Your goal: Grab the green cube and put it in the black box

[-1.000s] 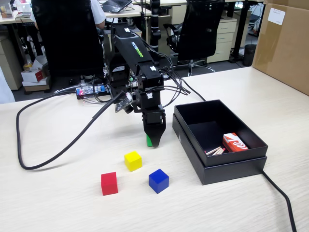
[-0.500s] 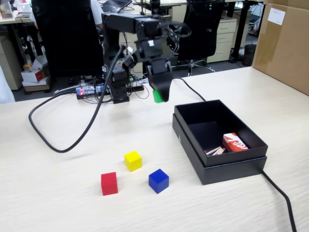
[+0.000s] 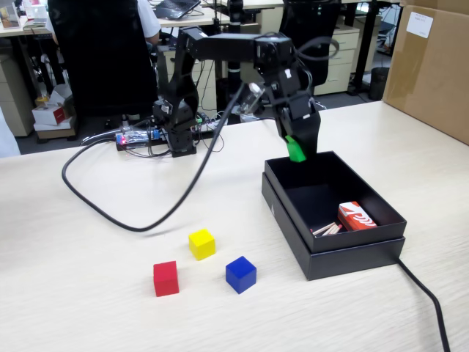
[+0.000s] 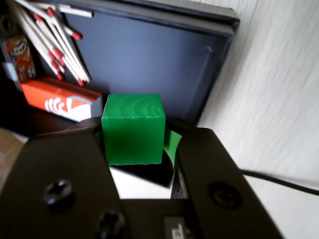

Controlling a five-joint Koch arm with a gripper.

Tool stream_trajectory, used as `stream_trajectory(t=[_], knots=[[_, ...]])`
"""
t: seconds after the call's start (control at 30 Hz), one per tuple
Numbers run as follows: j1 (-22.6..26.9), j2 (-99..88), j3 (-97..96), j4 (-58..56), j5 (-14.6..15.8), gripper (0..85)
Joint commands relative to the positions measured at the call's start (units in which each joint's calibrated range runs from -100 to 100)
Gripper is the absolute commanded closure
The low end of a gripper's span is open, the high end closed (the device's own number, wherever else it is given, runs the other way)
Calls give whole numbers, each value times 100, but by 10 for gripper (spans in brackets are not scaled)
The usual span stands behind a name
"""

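Over the far rim of the black box [image 3: 331, 242] hung the green cube [image 4: 133, 128], pinched in my pincer [image 3: 297, 150], which had swung across from above the table a moment before, so only the drop remained; no writing on the red carton [image 4: 60, 98] was legible.

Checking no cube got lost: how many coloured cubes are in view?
4: green cube held in the claw above the black box; yellow, red and blue on the table.
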Motion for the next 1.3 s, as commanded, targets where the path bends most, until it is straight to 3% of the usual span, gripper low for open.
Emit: stream_trajectory(t=[0.0,0.17,0.27,0.43,0.53,0.77,0.97,1.27], knots=[[5,169,317,115,49,757],[-29,766,226,193,63,751],[-54,1018,117,236,54,670],[-54,1191,72,236,49,669],[-44,1225,9,236,24,553],[-20,869,-254,340,-20,479],[-44,-760,-581,383,-132,399],[-484,-4466,-1424,409,-508,390]])
